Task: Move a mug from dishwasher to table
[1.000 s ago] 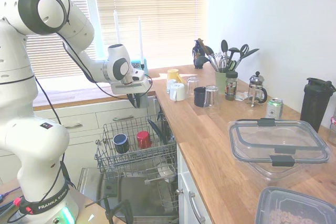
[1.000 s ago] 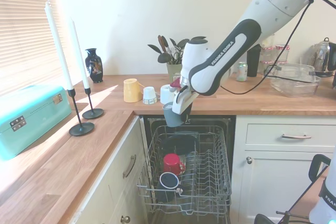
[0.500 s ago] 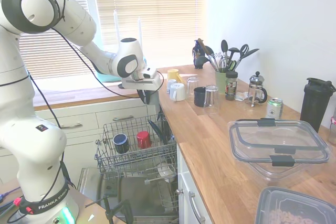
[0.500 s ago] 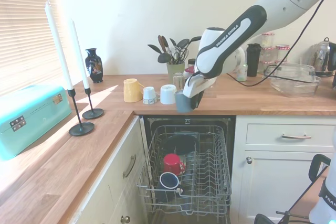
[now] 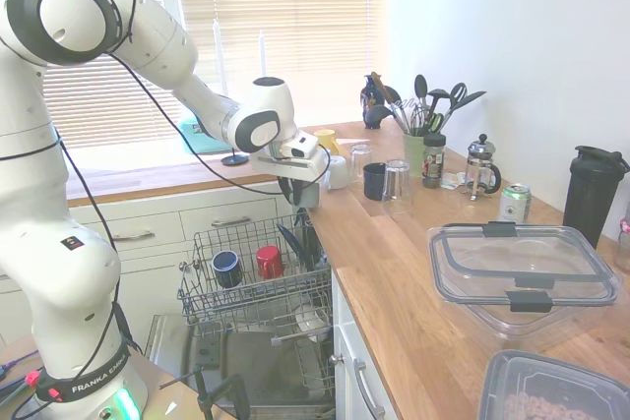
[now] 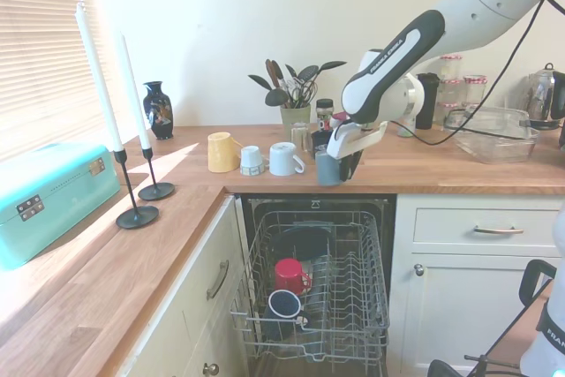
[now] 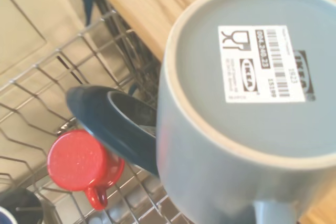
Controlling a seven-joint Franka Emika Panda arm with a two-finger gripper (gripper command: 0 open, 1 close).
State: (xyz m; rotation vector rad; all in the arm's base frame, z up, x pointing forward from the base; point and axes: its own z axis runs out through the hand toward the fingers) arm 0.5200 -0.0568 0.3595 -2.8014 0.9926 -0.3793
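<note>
— Where's the grey mug [image 6: 328, 169]?
— Clamped in the tool [image 6: 340, 165], hanging upside down at the front edge of the tabletop [image 6: 424, 174], above the open dishwasher [image 6: 318, 284].
— And the rack?
— A red mug [image 6: 289, 273] and a dark blue one [image 6: 284, 304] (both lower down).

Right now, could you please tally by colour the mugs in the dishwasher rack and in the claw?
grey mug, held in the claw above the worktop's edge: 1
red mug, in the dishwasher rack: 1
dark blue mug, in the rack: 1
Total: 3
</note>
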